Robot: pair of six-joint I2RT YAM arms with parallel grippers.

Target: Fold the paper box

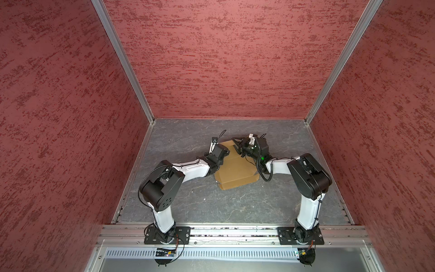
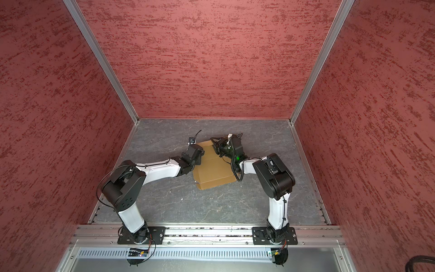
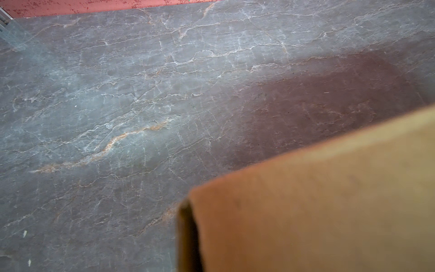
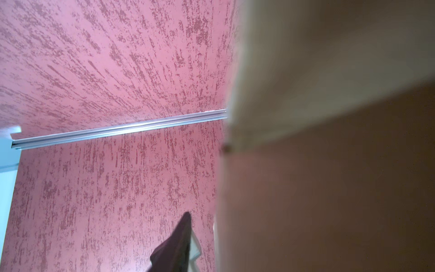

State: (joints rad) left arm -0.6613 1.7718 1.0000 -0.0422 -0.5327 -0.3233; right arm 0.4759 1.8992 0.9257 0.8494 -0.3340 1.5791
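While the tan box (image 1: 235,172) lies mid-desk (image 1: 200,207), left fingers, hidden at its left edge, are clenched; right fingers (image 4: 175,242) near its far flap are parted.

The paper box (image 1: 235,169) lies on the worktop (image 1: 188,207), behind its middle and in front of the back wall (image 1: 223,58). The left end effector (image 1: 226,152) sits at the box's far left edge and the right end effector (image 1: 237,144) over its far right part, the two near each other. Both arms reach in from bases set well apart on the rail (image 1: 223,232) along the worktop's front edge.
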